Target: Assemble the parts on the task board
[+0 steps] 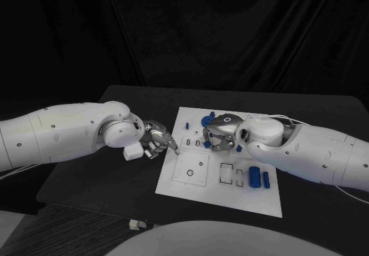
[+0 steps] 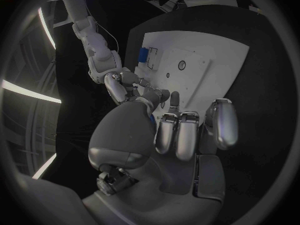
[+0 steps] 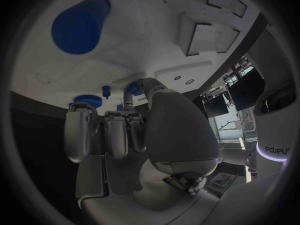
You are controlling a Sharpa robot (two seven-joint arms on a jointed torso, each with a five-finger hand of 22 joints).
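The white task board (image 1: 201, 188) lies mid-table. My right hand (image 1: 217, 136) hovers over its upper middle. Its thumb and a finger pinch a small blue part (image 3: 132, 89) just above the board (image 3: 156, 45). My left hand (image 1: 158, 141) is at the board's left edge with its fingers (image 2: 178, 135) curled and one reaching toward the board (image 2: 212, 60). A bluish sliver (image 2: 152, 118) shows beside the left thumb; I cannot tell whether anything is held there. Two blue cylinders (image 1: 254, 176) lie at the lower right, and a round blue part (image 1: 209, 119) stands near the top.
A small blue peg (image 1: 187, 126) stands at the board's upper left. Rectangular slots (image 1: 227, 173) and a round hole (image 1: 189, 174) sit in the board's lower half. A small blue cylinder (image 3: 81, 25) and a toothed blue disc (image 3: 87, 100) lie close to the right hand.
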